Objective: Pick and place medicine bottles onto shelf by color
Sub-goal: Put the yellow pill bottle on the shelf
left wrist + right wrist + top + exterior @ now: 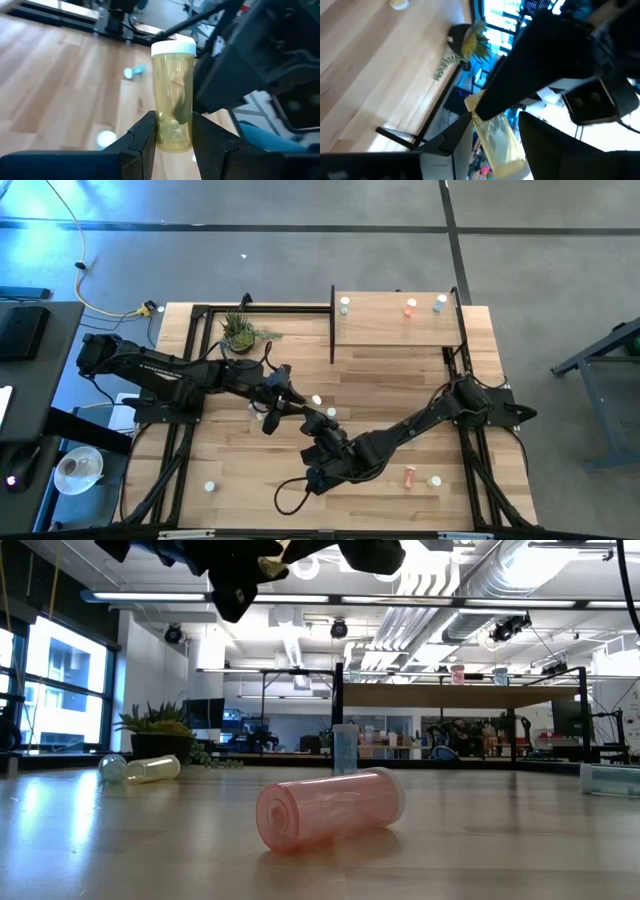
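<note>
A yellow medicine bottle [173,95] with a white cap hangs in the air over the table's middle, and my left gripper [172,125] is shut on it. My right gripper [495,130] is open, with a finger on either side of the same bottle [497,142]; I cannot tell whether it touches the bottle. In the high view the two grippers [275,408] [315,425] meet there. The shelf [395,330] stands at the far right, with two teal bottles and an orange-red [410,307] one upright on it. My left gripper pinches the yellow bottle's body near its bottom end [172,140] between its two fingers, one on each side. The fingers come roughly level from the table's left. The capped end [173,48] stands free beyond the fingers, and the bottle is lifted clear of the table.
An orange-red bottle [410,476] lies on its side near the front right, next to a yellow one [435,480]. More bottles [317,400] [210,487] are scattered over the tabletop. A potted plant [240,332] stands at the far left, beside the shelf's black frame [332,325].
</note>
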Tool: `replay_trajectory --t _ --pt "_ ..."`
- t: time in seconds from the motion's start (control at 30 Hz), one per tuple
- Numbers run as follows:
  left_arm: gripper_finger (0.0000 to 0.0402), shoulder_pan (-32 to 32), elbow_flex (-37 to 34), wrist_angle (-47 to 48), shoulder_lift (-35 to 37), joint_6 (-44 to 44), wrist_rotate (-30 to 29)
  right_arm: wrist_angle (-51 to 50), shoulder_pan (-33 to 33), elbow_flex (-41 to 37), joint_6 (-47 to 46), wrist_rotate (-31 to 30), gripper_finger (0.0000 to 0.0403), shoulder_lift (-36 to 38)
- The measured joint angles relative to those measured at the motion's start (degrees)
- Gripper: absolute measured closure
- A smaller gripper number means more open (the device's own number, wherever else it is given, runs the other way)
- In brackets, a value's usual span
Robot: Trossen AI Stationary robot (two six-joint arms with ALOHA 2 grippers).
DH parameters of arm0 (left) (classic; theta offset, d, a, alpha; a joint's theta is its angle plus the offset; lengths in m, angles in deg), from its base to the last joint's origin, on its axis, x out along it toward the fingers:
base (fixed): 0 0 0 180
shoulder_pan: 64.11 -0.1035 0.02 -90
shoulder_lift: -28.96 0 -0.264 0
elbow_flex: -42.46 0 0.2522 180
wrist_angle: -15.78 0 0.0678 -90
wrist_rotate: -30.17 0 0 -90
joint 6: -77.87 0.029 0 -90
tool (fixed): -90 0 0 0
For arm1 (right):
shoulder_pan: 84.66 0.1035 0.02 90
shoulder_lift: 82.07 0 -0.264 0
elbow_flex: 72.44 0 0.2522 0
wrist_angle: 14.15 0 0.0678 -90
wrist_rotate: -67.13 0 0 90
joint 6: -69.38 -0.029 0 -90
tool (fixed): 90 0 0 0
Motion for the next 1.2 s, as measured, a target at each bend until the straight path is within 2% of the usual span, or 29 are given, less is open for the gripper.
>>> replay_trajectory --t 0.17,0.57,0.77,0.97,1.2 --pt "0.0303 -1.21 0.0 -0.34 0.0 0.61 0.0 -3.86 0.5 0.0 -5.02 -4.66 0.0254 0.0" --pt "0.0303 -5.72 0.0 -3.37 0.0 5.55 -0.17 -13.07 1.57 0.0 -22.36 -7.06 0.0253 0.12" --pt "0.0303 -7.83 -0.02 -4.5 0.0 9.7 -2.66 -18.85 -0.36 0.0 -31.33 -7.22 0.0253 3.37" --pt "0.0303 -10.26 -0.02 -7.11 0.0 11.3 -2.39 -24.3 -3.82 0.0 -37.4 -3.29 0.0253 8.31" --pt "0.0303 -13.26 -0.02 -8.47 0.0 11.88 -2.34 -24.08 -9.6 0.0 -36.4 4.32 0.0253 17.2"
